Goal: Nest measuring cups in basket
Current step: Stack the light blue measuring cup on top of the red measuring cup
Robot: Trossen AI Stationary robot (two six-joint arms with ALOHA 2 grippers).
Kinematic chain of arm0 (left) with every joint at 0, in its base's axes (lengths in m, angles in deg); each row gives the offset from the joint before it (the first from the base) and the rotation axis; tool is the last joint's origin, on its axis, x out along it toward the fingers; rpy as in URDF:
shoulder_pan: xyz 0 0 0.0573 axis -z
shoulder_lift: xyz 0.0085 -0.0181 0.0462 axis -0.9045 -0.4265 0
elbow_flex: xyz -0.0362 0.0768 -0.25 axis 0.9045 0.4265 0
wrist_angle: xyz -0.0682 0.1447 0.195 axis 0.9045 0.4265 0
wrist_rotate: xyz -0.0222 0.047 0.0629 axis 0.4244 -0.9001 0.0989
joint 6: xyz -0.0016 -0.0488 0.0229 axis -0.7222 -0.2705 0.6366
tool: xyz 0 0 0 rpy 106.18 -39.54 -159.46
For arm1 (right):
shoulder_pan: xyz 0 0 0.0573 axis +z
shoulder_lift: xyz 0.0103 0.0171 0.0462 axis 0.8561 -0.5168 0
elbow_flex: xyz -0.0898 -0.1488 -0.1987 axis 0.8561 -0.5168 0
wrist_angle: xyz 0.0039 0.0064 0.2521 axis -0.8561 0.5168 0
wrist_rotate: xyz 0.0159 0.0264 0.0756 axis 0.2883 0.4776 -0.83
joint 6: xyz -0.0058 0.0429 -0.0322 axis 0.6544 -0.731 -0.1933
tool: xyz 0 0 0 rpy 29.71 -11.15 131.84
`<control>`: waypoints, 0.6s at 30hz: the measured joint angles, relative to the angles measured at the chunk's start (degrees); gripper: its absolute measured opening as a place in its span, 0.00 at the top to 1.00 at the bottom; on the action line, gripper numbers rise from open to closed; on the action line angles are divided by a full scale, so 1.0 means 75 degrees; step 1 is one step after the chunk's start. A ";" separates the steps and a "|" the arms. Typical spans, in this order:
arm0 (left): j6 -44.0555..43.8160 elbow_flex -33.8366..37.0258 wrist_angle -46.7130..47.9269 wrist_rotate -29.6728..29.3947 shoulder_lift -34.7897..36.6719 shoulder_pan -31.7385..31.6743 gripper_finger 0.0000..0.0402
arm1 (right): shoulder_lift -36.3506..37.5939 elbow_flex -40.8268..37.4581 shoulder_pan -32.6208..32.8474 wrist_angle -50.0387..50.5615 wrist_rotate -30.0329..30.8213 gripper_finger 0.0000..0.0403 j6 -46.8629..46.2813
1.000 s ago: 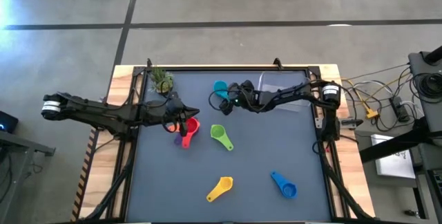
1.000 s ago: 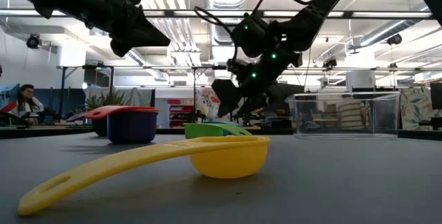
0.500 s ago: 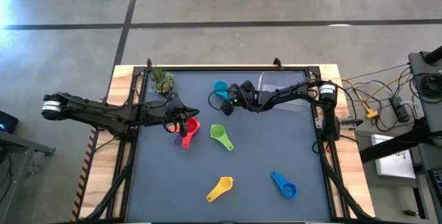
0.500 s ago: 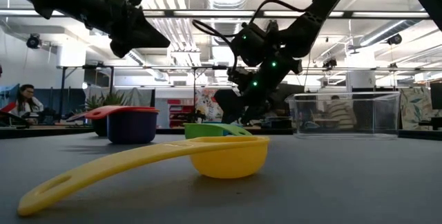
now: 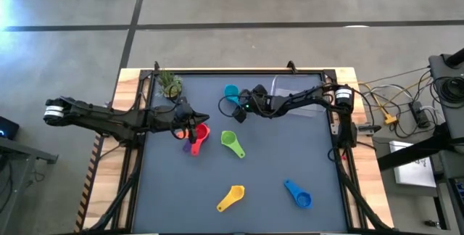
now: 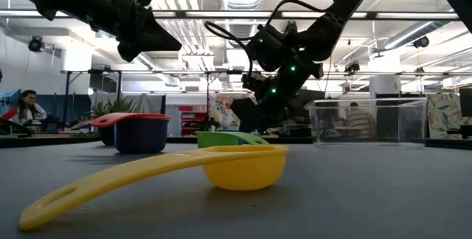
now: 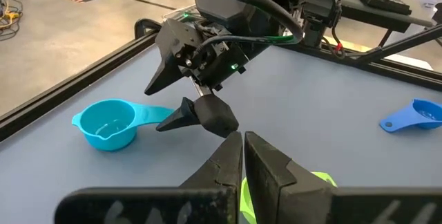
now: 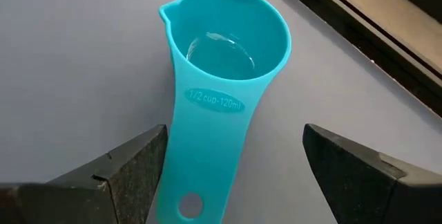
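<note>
Teal cup (image 8: 224,51) lies upright (handle between the right hand's (image 8: 235,182) spread fingers)

- My right gripper (image 5: 237,109) sits upper centre in the high view, fingers (image 8: 124,175) spread wide, arm stretched in from the right edge.
- My left gripper (image 7: 243,156) is pressed shut, left of centre, arm reaching in from the left.

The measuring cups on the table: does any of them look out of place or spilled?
Nothing stands out. The teal cup, green cup, yellow cup and blue cup lie apart, nothing spilled. The red cup sits over a purple one.
</note>
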 joint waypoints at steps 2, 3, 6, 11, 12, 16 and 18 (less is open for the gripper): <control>0.0000 0.0000 0.0000 0.0000 0.0000 0.0000 1.00 | 0.0000 0.0000 0.0000 0.0004 0.0000 0.19 0.0061; 0.0000 0.0000 -0.0002 0.0000 0.0000 0.0000 1.00 | 0.0000 0.0000 0.0000 0.0001 0.0001 0.19 0.0070; 0.0000 0.0000 0.0000 0.0000 0.0000 0.0000 1.00 | 0.0000 0.0000 0.0000 0.0004 0.0001 0.20 0.0111; 0.0000 0.0000 0.0000 0.0000 0.0000 0.0000 1.00 | 0.0000 0.0000 0.0000 0.0004 -0.0001 0.29 0.0159; 0.0000 0.0000 0.0000 -0.0001 0.0000 0.0000 1.00 | 0.0000 0.0000 0.0000 0.0004 -0.0001 0.33 0.0215; 0.0002 0.0000 0.0000 0.0000 0.0000 0.0000 1.00 | 0.0000 0.0000 0.0000 0.0012 -0.0001 0.48 0.0265; 0.0002 0.0000 0.0000 -0.0002 0.0000 0.0000 1.00 | 0.0000 0.0000 0.0000 0.0012 -0.0004 0.55 0.0275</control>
